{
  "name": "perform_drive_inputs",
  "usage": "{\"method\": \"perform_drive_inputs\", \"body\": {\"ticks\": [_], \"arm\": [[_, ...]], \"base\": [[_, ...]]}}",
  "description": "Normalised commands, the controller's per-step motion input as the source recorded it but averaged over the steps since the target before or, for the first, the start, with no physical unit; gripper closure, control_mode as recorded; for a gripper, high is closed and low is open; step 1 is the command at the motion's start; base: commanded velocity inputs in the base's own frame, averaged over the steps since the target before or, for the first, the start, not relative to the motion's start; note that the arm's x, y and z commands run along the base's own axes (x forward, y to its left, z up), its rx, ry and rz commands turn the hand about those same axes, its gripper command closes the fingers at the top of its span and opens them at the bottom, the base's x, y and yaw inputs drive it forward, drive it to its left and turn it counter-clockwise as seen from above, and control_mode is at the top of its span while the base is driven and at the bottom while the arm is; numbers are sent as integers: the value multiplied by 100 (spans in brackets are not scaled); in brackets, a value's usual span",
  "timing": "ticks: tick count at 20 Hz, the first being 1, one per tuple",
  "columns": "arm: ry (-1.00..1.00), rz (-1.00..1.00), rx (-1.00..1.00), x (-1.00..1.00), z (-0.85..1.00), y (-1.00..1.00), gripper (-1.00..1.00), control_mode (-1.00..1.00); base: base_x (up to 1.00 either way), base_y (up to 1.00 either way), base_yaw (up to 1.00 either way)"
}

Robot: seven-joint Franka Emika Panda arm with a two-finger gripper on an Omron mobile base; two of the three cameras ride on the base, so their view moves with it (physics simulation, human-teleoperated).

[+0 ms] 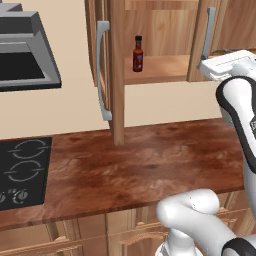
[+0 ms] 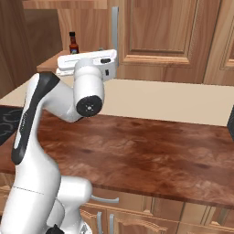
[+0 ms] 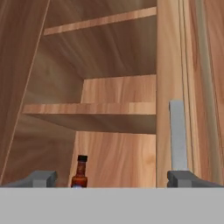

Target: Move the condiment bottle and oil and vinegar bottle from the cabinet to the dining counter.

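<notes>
Looking along our gripper (image 3: 112, 178), we saw its two dark fingertips (image 3: 41, 178) standing as wide apart as they go, with nothing between them. The hand was raised level with the open cabinet (image 1: 150, 70) and pointed into it, at the right-hand edge of the opening beside a long grey bar handle (image 3: 178, 135).

Just ahead of the left fingertip, low in the hand view, stood the condiment bottle (image 3: 79, 171), upright on the cabinet floor; from the left base view we saw it (image 1: 138, 54) standing alone toward the left of that floor, well apart from the hand. An inner shelf (image 3: 92, 109) ran above it. We could not see the oil and vinegar bottle from where we stood.

We judged the condiment bottle to be light, stiff and probably smooth like glass, so slippery and easy to tip: it was slim and tall for its base. We thought the best hold was across the round body at or just below the label, jaws level and centred, not on the narrow neck or cap, where it might swing or slide out.

Below the cabinet lay a reddish-brown counter (image 1: 135, 170) with a black stovetop (image 1: 22, 170) at its left.
</notes>
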Motion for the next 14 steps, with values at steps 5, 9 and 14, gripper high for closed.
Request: {"method": "perform_drive_inputs", "body": {"ticks": [5, 9, 14], "arm": [[0, -9, 0, 38, 3, -35, -100, -100], [0, -8, 0, 35, 0, -40, -100, -100], [0, -3, 0, 42, 0, -25, -100, -100]], "base": [[0, 0, 0], [0, 0, 0], [0, 0, 0]]}}
